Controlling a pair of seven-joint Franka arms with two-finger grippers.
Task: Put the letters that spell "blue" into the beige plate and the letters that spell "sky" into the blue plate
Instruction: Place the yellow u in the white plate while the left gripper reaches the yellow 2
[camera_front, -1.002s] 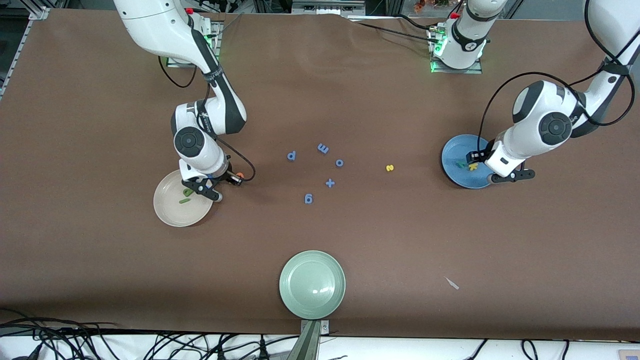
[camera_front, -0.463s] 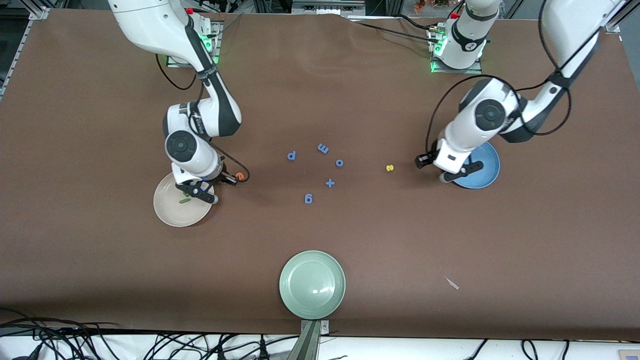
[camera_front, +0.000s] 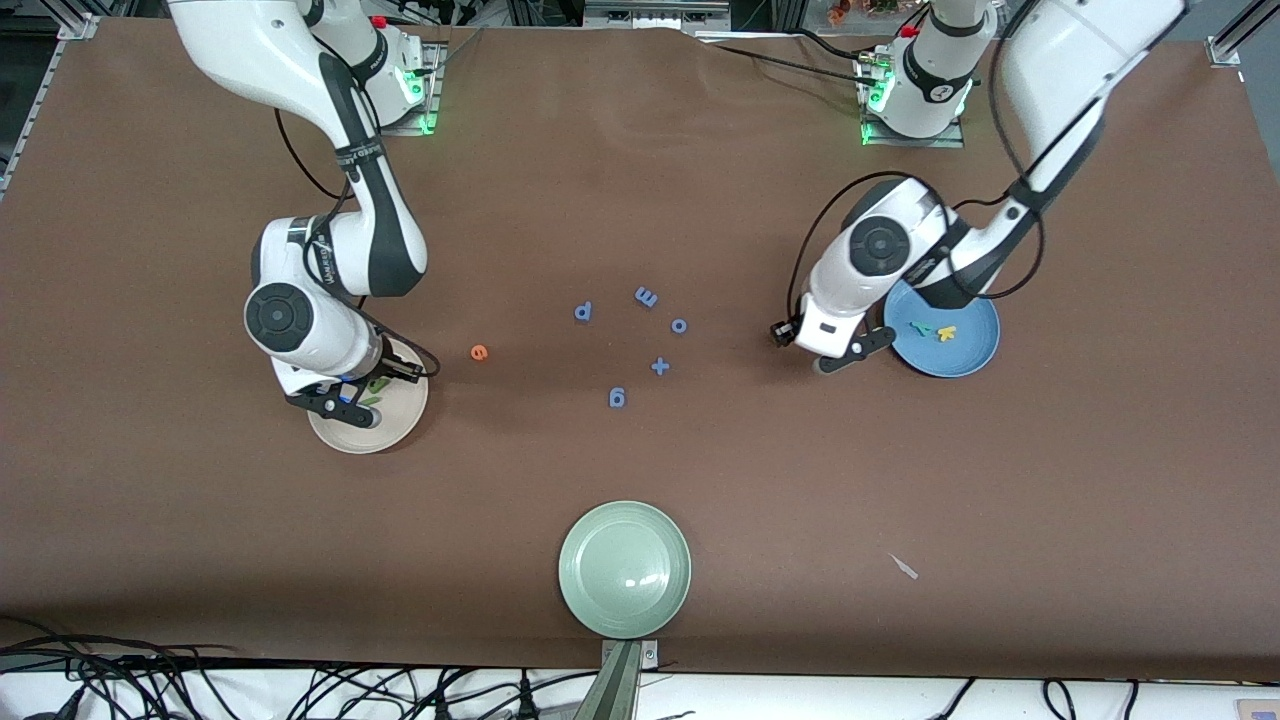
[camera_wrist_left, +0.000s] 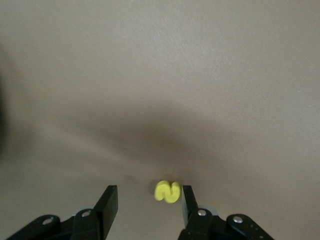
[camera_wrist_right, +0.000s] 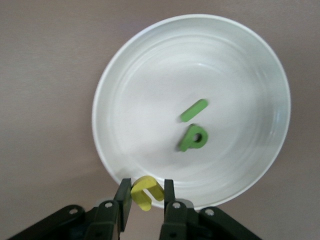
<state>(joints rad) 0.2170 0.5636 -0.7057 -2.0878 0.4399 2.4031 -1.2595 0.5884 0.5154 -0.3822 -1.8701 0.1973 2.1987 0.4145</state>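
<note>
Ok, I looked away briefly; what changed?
The left gripper left the blue plate and now hangs open over the yellow s. The right gripper, holding the yellow u, moved from beside the orange e to over the beige plate. Everything else stayed put.

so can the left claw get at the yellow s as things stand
Probably yes. The left claw hangs open right over the yellow s, which lies alone on bare table between its fingers, with nothing else near it. A straight drop should bracket it.
</note>
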